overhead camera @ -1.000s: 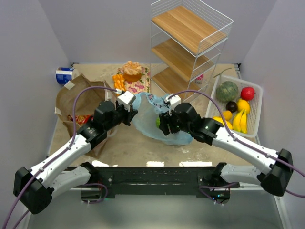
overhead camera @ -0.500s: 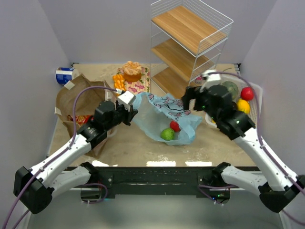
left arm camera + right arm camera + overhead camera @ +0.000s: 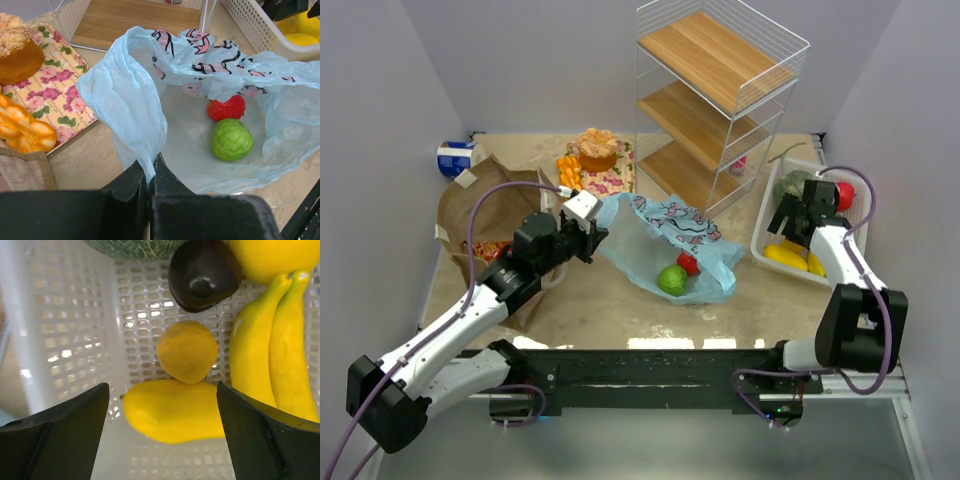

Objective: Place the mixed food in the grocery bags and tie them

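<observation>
My left gripper (image 3: 592,232) is shut on the rim of the light-blue plastic bag (image 3: 650,250) and holds it open; in the left wrist view the pinched film (image 3: 125,95) rises from between the jaws of that gripper (image 3: 150,175). A green fruit (image 3: 231,139) and a red fruit (image 3: 226,107) lie inside. My right gripper (image 3: 790,215) is open and empty over the white basket (image 3: 860,190). It (image 3: 161,390) hangs above a yellow mango-shaped fruit (image 3: 175,412), next to a round yellow fruit (image 3: 187,351), a dark fruit (image 3: 202,272) and bananas (image 3: 272,355). The brown paper bag (image 3: 480,205) lies at the left.
A wire rack with wooden shelves (image 3: 720,90) stands at the back. The orange cake on its floral tray (image 3: 598,150) and a braided bread loaf sit behind the blue bag. A blue-and-white can (image 3: 457,158) lies at the far left. A red apple (image 3: 839,195) sits in the basket.
My right arm has swung from inside the blue bag to the basket at the right, leaving the green fruit beside the red one. The left gripper has kept its hold.
</observation>
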{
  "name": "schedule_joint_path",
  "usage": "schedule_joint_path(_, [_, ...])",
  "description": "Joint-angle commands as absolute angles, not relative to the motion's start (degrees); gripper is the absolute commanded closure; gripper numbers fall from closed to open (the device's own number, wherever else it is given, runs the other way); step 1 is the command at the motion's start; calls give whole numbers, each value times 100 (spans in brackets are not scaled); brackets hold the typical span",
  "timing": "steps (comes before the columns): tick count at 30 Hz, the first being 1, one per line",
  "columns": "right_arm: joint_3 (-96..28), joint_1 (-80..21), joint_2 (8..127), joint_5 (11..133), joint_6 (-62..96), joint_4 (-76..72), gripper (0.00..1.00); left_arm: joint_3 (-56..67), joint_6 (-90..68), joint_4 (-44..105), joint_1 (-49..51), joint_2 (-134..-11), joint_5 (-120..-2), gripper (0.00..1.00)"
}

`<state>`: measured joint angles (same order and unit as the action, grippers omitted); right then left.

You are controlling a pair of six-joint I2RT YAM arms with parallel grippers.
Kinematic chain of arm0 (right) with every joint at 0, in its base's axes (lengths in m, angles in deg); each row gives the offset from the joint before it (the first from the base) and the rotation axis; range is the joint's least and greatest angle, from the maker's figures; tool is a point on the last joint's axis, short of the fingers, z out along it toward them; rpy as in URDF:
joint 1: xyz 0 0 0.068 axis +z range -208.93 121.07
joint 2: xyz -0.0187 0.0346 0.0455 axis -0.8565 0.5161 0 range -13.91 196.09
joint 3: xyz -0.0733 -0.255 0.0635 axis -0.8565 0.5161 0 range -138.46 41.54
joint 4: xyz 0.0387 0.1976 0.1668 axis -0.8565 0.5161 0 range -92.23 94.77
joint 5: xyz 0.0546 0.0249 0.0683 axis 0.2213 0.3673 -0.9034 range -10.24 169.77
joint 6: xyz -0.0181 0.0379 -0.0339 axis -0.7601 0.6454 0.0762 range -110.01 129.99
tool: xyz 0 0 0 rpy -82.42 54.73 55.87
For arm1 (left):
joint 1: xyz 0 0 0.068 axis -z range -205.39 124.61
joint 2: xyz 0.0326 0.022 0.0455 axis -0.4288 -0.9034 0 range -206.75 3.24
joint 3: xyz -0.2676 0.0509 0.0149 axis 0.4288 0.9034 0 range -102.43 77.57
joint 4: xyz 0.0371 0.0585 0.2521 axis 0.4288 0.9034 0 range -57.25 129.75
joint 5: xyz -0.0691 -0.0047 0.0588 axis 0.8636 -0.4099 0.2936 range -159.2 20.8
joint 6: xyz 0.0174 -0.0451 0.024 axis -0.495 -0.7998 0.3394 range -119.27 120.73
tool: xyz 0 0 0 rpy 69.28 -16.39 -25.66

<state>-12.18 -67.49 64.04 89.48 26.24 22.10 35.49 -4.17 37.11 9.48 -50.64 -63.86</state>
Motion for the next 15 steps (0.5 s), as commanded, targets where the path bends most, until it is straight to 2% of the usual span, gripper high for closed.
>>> schedule_joint_path(1, [-1111,-6824,6624,9294,2739,1439,6,3556,-357,3495,915,-4984,-6349,100])
schedule_joint_path(5, [-1032,-6886,7037,9286,2748,1183,9,3539,-349,3521,915,-5028,-6323,100])
schedule_joint_path(9, [-1023,-6904,7240,9487,2757,1086,27,3565,-340,3486,915,-4975,-6296,100])
schedule_joint_path(15, [-1102,-6904,6573,9427,2661,1174,55,3565,-340,3477,915,-4940,-6287,100])
